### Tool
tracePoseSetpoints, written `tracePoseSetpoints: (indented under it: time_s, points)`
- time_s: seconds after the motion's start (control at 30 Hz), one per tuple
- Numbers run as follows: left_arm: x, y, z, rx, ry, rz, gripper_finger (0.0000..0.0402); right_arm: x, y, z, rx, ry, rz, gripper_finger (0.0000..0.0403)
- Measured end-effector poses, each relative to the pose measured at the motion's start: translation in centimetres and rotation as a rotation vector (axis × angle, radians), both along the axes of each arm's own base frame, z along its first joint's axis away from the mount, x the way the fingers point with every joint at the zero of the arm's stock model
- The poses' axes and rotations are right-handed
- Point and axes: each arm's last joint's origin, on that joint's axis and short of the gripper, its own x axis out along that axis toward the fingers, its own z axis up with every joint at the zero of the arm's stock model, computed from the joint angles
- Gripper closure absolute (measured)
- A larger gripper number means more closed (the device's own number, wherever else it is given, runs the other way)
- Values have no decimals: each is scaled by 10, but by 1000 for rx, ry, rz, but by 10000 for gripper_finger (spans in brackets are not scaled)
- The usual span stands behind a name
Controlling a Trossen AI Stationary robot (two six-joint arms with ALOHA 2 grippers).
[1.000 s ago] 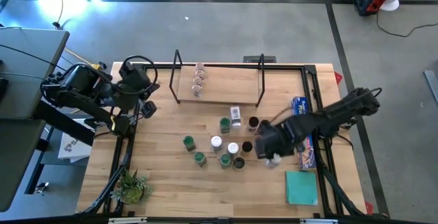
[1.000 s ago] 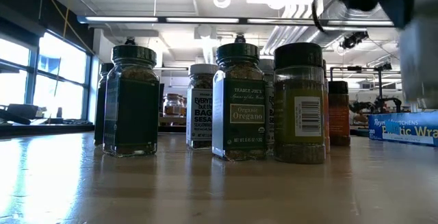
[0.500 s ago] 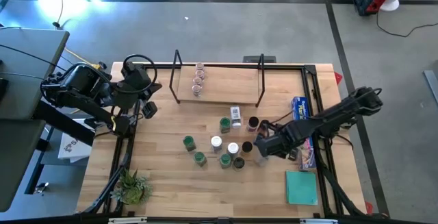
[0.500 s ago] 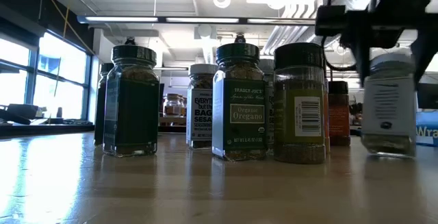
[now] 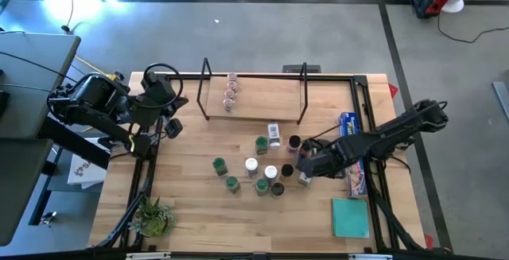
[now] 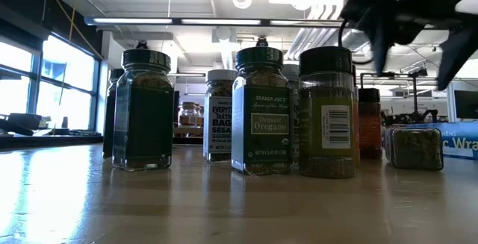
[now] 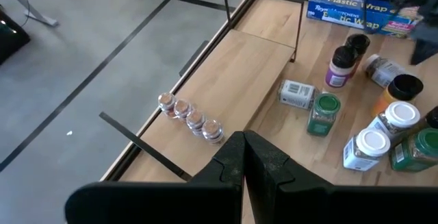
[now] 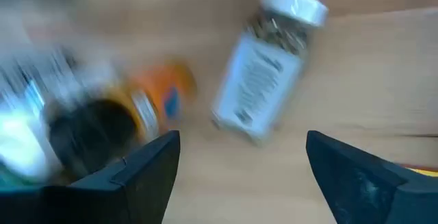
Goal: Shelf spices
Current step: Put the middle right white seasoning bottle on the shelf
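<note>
While apparently level, right end effector (image 5: 305, 170) wide.

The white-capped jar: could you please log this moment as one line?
right gripper: open | white-capped jar: on its side, released | left gripper: shut, waiting

Blue wrap box (image 5: 352, 153), teal square (image 5: 350, 217) — plant (image 5: 153, 216) opposite.

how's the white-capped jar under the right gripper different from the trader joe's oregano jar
Pose: the white-capped jar lies on its side on the table, while the oregano jar stands upright.
Cap: the fallen jar's is white, the oregano jar's is dark green.
Company: the oregano jar stands in the cluster of jars; the fallen one lies apart, below the open right gripper, which holds nothing.
Both are clear, labelled and hold greenish dried herbs.
</note>
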Motion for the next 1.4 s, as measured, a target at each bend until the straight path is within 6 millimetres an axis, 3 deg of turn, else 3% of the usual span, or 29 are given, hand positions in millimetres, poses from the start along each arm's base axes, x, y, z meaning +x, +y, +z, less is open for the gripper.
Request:
tracePoseSetpoints:
  time_s: [0.13, 0.27, 0.43, 0.53, 0.63, 0.77, 0.9, 1.1, 1.4]
  points:
    - [0, 0, 0, -3, 3, -5, 401, -11, -15, 16, 74, -16, 421, 92]
    - [0, 0, 0, -3, 2, -5, 401, -9, -24, 21, 107, -145, 866, 91]
    - [0, -1, 0, -20, 4, -14, 401, -3, -24, 16, -46, -340, 1513, 91]
    - [0, -1, -1, -50, 4, -23, 401, -1, -24, 11, -124, -386, 1765, 91]
    - [0, -1, -1, -71, -7, -12, 401, 1, -24, 4, -185, -374, 1984, 91]
    - [0, -1, -1, -93, -25, 9, 401, 2, -25, -9, -358, -175, 2270, 91]
    - [2, -2, -1, -105, -41, 35, 401, 13, -27, -20, -473, -130, 2416, 91]
    - [7, -3, -3, -112, -54, 72, 401, 16, -32, -47, -419, -64, 2491, 91]
    - [22, -8, -10, -114, -9, 70, 401, 12, -37, -71, -462, 65, 2452, 113]
